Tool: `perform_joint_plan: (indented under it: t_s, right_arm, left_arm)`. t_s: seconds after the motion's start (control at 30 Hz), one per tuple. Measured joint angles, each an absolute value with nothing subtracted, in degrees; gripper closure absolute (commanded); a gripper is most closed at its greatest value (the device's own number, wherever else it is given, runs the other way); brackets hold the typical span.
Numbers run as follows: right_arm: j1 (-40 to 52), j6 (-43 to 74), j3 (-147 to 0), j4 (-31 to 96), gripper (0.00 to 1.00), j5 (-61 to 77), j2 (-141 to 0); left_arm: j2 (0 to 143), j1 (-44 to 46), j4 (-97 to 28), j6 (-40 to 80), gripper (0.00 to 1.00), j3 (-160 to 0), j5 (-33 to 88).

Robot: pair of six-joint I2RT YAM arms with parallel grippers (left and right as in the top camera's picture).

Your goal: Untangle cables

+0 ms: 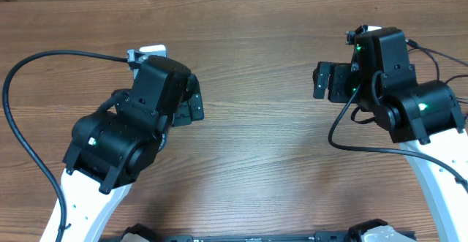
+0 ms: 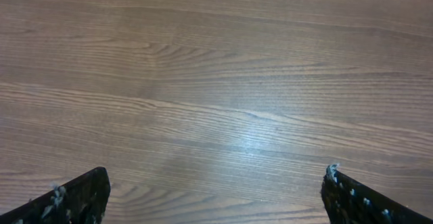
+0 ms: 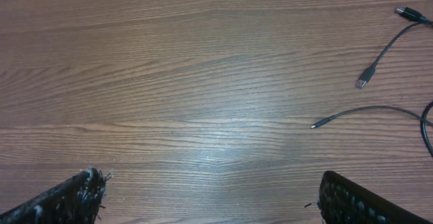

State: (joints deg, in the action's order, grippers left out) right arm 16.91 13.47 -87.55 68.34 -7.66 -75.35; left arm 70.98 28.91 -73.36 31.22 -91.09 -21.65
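Three thin black cable ends lie on the wooden table at the right of the right wrist view: one with a USB plug (image 3: 363, 82), one with a small plug (image 3: 318, 124), and one connector at the top right (image 3: 404, 11). They lie apart from each other here. In the overhead view only thin black strands (image 1: 443, 54) show behind the right arm. My right gripper (image 3: 211, 177) (image 1: 329, 81) is open and empty, left of the cables. My left gripper (image 2: 216, 172) (image 1: 195, 103) is open and empty over bare wood, with no cable in its view.
A thick black robot wire (image 1: 14, 125) loops along the left edge of the table. Another robot wire (image 1: 338, 136) hangs in a loop below the right arm. The arm bases (image 1: 256, 236) sit at the front edge.
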Motion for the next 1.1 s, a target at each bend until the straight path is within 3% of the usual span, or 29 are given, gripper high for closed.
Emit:
perform_joint_plan:
  t_s: [0.2, 0.37, 0.47, 0.63, 1.1]
  right_arm:
    - [16.91, 13.47, -87.55, 68.31, 0.00, -7.70, -75.35]
    - [16.91, 13.47, -87.55, 68.38, 0.00, -7.66, -75.35]
    - [16.91, 13.47, -87.55, 68.29, 0.00, -7.70, -75.35]
    - [16.93, 13.47, -87.55, 68.25, 0.00, -7.66, -75.35]
    - [16.91, 13.50, -87.55, 68.25, 0.00, -7.68, -75.35]
  left_arm:
    - [70.32, 28.82, -68.27, 37.26, 0.00, -89.95, -24.45]
    - [61.60, 25.93, -46.04, 40.60, 0.01, -78.81, -29.10]
    - [54.68, 20.47, -27.97, 39.97, 0.01, -66.54, -27.00]
    - [47.29, 12.14, -9.58, 36.16, 0.00, -53.12, -20.10]
    - [28.60, 4.69, -5.52, 32.60, 0.01, -43.59, -20.60]
